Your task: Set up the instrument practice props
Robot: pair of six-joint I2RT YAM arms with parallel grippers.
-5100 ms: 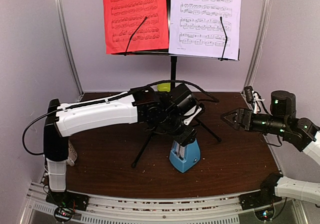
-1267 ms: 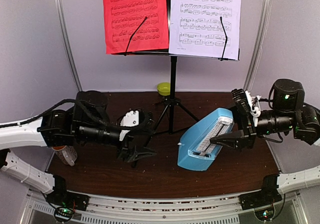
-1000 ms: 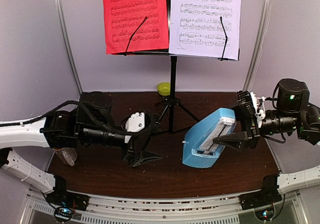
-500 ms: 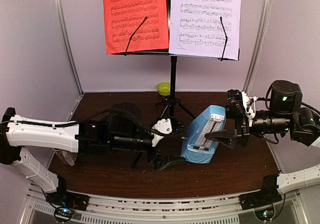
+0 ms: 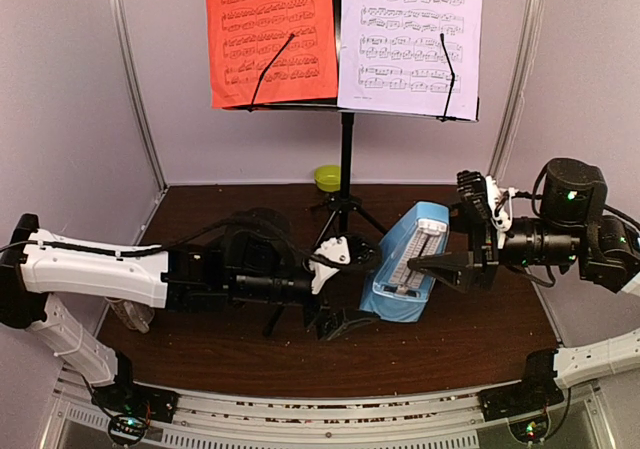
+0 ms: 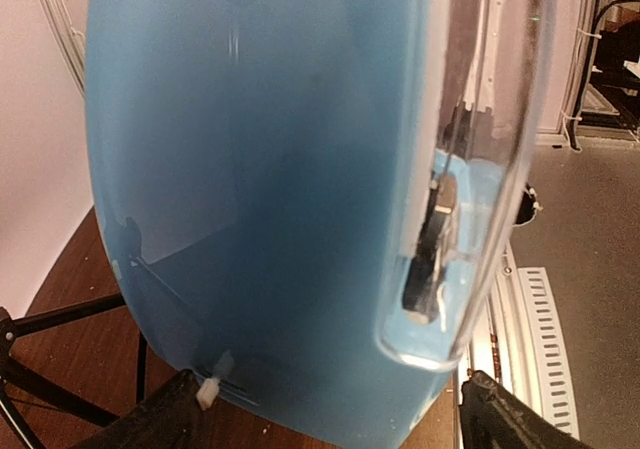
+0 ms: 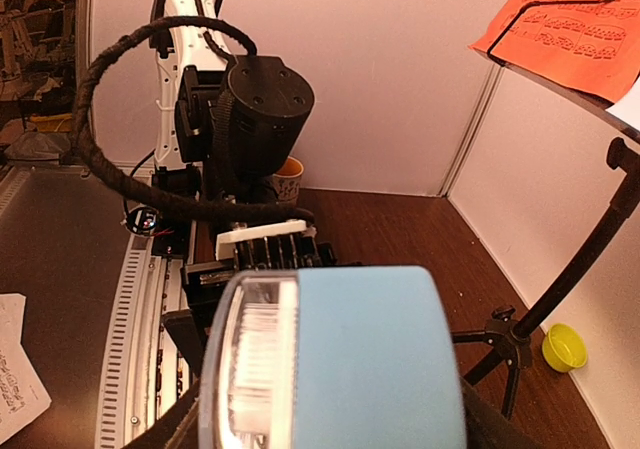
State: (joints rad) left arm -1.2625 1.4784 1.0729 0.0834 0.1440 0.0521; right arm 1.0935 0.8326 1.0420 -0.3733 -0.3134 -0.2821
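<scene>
With the red sheet (image 5: 270, 34) and the white sheet (image 5: 410, 39) already resting on the music stand (image 5: 346, 159), the step in hand looks like the blue metronome (image 5: 408, 264). It is tilted, its top leaning toward 1 o'clock, at about 4 o'clock from the stand's tripod foot, and I cannot tell whether its base touches the table (image 5: 480, 339). Its clear cover is on. The right gripper (image 5: 442, 266) reaches in from 3 o'clock and is clamped across the metronome's body, carrying its weight. The left gripper (image 5: 348, 287) comes from 9 o'clock with its jaws wide apart; in the left wrist view the two fingertips straddle the metronome's lower end, and whether either pad touches it is unclear. The next move probably calls for the right gripper to set the metronome down upright and let go.
</scene>
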